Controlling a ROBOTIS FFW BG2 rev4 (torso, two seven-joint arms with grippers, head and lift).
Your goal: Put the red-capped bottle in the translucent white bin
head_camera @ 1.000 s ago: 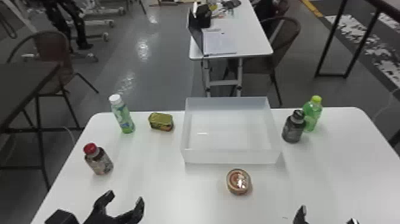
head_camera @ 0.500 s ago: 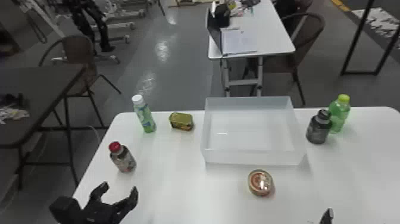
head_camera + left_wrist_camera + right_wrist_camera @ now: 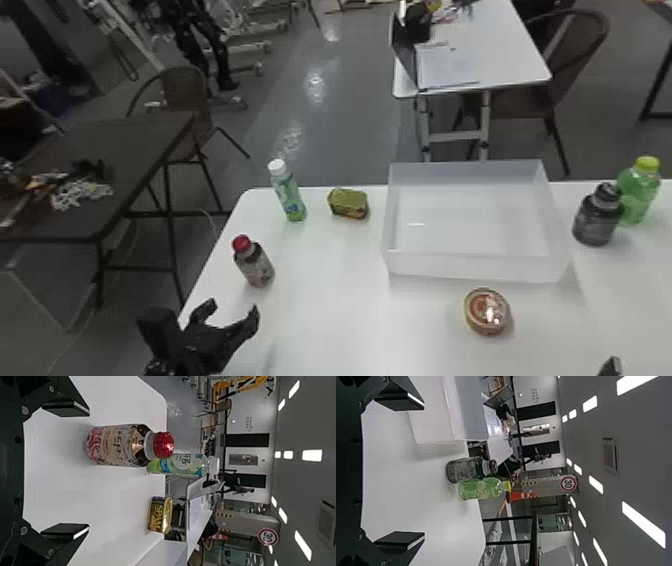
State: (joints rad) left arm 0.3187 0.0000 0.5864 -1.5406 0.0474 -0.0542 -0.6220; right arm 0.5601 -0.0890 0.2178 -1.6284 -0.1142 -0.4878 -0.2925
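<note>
One red-capped btl (image 3: 256,266) — upright, L of bin (image 3: 475,267).

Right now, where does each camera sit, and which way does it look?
Head view: on the robot's head, facing forward and down at the white table; left gripper and one right fingertip show.
Left wrist view: on the left wrist, facing across the table toward the red-capped bottle; its two open fingers show.
Right wrist view: on the right wrist, facing the dark bottle and yellow-capped green bottle; its open fingers show.
Head and left wrist views share the red-capped bottle.
</note>
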